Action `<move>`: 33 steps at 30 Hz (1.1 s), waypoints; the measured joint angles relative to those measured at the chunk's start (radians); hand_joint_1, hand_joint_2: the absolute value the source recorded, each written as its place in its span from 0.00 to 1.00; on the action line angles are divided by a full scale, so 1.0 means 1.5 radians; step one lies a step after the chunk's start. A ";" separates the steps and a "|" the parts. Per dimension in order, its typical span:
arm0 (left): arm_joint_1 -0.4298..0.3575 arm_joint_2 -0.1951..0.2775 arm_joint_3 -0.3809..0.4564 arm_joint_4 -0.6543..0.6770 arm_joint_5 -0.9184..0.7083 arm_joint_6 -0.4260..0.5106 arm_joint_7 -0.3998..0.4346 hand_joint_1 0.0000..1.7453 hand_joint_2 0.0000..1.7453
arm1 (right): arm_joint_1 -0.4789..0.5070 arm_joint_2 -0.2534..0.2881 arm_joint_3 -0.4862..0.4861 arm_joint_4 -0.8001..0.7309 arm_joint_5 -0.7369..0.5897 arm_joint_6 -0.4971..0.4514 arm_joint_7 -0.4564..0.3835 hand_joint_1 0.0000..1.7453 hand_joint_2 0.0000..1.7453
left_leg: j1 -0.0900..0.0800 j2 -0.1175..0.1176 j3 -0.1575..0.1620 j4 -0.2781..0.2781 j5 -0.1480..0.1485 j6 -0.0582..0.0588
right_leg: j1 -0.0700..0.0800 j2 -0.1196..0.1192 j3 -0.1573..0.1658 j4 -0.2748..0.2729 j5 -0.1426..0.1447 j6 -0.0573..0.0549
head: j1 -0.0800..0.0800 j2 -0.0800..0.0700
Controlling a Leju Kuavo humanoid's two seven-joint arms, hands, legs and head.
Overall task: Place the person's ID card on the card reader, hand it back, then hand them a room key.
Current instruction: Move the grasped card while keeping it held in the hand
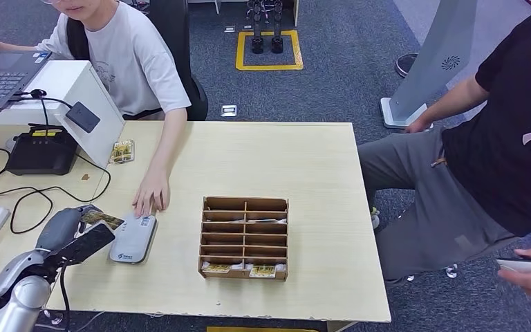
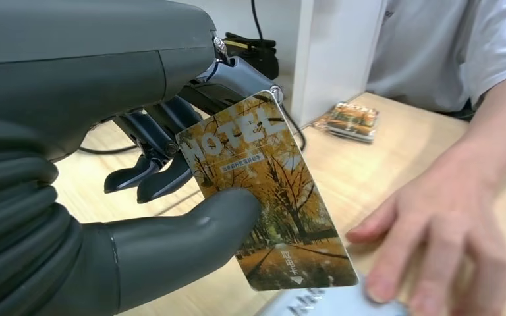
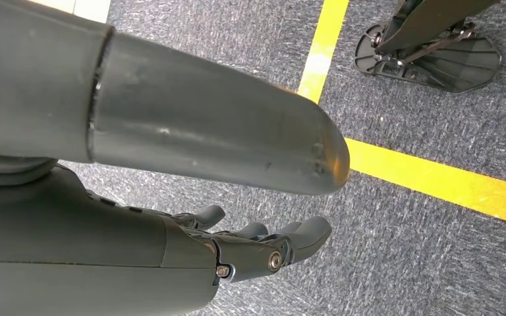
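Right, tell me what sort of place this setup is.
Probably a mock hotel front desk in a lab or office: the left hand holds a card printed HOTEL, a white card reader lies on the wooden table, and a slotted card rack stands beside it.

Laptop (image 1: 0, 77) and black box (image 1: 41, 150)

Office, carpet floor (image 1: 339, 83), laptop (image 1: 0, 76), desk (image 1: 304, 159)
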 joint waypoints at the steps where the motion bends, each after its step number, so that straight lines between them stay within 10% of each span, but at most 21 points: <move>1: 0.001 0.002 0.000 0.000 -0.010 0.000 0.005 1.00 1.00 | 0.000 0.000 0.000 0.000 0.000 0.000 0.000 0.00 0.00 | 0.000 0.000 0.000 0.000 0.000 0.000 | 0.000 0.000 0.000 0.000 0.000 0.000 | 0.000 0.000; 33: 0.064 -0.017 -0.001 -0.106 0.104 -0.103 -0.087 1.00 1.00 | 0.000 0.000 -0.001 0.001 0.001 0.003 -0.001 0.00 0.00 | 0.000 0.000 0.000 0.000 0.000 0.000 | 0.000 0.000 0.000 0.000 0.000 0.000 | 0.000 0.000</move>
